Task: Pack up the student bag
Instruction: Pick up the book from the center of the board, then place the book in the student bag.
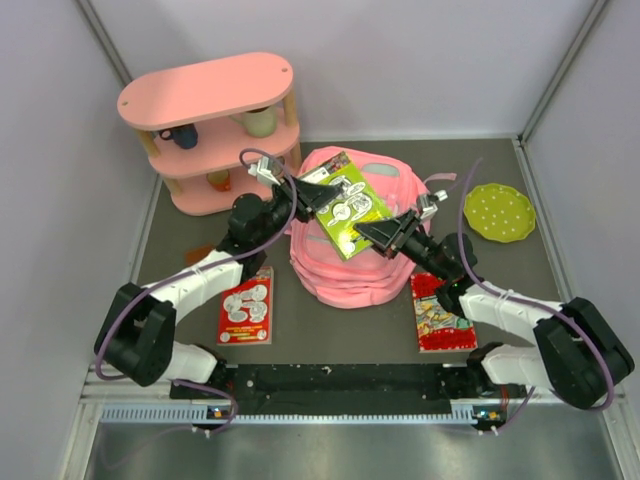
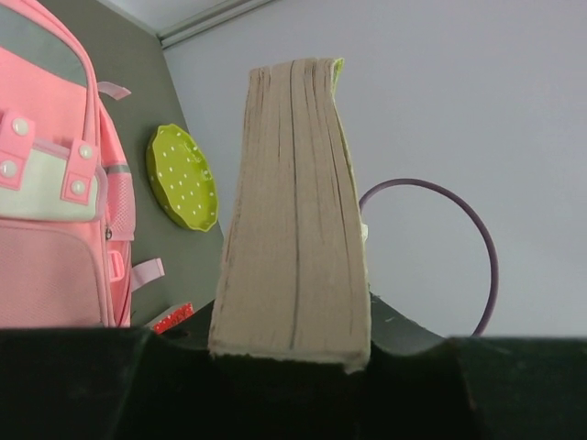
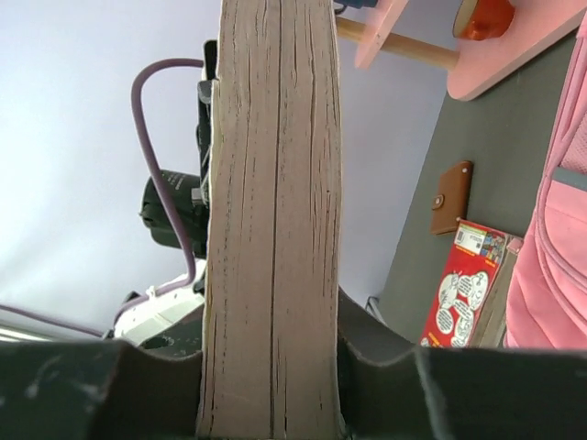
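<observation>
the bag (image 1: 345, 275) lies flat in the middle of the table (image 1: 330, 335), its pale patch plain in the left wrist view and a strap trailing at its far right

a green book (image 1: 345, 208) hangs over the bag, tilted, held from two sides: the left gripper (image 1: 303, 197) is clamped on its far-left edge and the right gripper (image 1: 377, 232) on its near-right edge. each wrist view shows the green book's page edge standing up between that gripper's fingers, pressed on both sides. whether the green book touches the bag below, i cannot tell

a red book (image 1: 245, 310) lies on the table left of the bag, just beside the left arm. a second red book (image 1: 440, 312) lies right of the bag, partly under the right arm. a brown wallet (image 3: 451, 197) lies on the table beyond the first red book

a green dotted plate (image 1: 499, 212) sits to the right, apart from the bag. the pink shelf (image 1: 210, 130) stands at the far left, just beside the bag's far-left corner, with a dark cup (image 1: 185, 136) and a pale cup (image 1: 262, 121) on its middle tier
</observation>
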